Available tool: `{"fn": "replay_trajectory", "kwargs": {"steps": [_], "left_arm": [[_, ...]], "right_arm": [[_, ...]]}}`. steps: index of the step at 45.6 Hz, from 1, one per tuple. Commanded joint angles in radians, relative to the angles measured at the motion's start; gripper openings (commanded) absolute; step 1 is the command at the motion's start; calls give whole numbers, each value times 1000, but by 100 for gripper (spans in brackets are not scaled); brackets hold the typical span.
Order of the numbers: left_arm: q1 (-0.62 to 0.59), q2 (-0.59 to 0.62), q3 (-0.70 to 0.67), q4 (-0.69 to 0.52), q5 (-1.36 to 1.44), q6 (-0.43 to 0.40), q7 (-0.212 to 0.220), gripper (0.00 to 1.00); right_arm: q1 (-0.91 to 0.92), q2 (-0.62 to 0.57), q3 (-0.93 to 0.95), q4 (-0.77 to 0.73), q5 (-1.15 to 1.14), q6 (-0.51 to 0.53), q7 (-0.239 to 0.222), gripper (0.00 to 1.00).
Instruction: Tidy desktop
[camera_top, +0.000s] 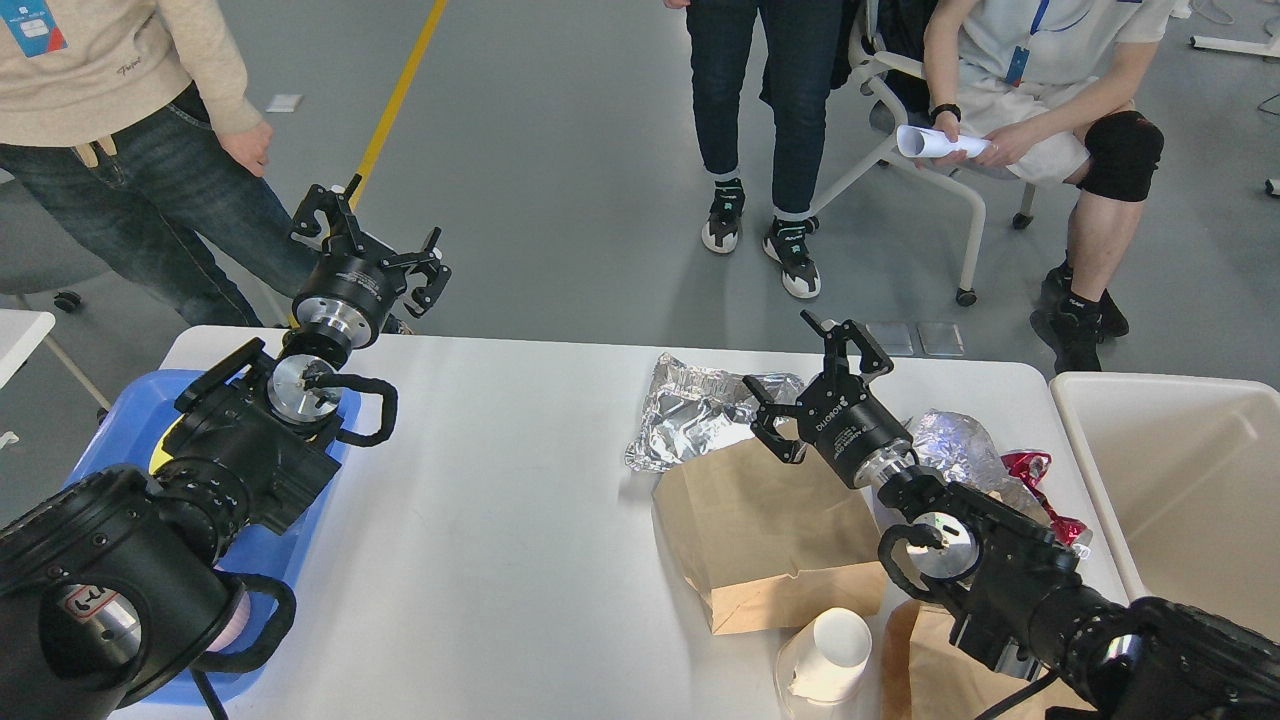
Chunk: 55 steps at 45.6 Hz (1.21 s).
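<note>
The large white rectangular desktop (480, 540) lay beneath both arms, with the litter gathered around the right gripper (815, 385), whose 2 fingers stood spread apart with nothing between them. Directly below it sat a crumpled brown paper bag (770, 535), just left of it a crinkled sheet of silver foil (690, 410), and nearer the robot a tipped white paper cup (830, 650). Closing on the bag's slack top could have dragged the foil along or rolled the cup off the near edge. The left gripper (375, 245), also spread and empty, hung past the far edge above the floor. The right arm hid much of a second foil wad (955, 445) and a red wrapper (1035, 475); the beige rectangular bin (1180, 480) was cut off at the right.
</note>
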Motion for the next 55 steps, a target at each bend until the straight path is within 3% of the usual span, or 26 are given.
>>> {"fn": "replay_trajectory", "kwargs": {"steps": [1, 28, 55], "left_arm": [[0, 4, 8, 1, 2, 37, 2, 96], [-43, 107, 8, -1, 4, 14, 5, 96], [-32, 99, 19, -2, 5, 5, 7, 96]], "right_arm": [[0, 0, 0, 0, 0, 0, 0, 100], [0, 0, 0, 2, 0, 1, 0, 100], [0, 0, 0, 0, 0, 1, 0, 100]]}}
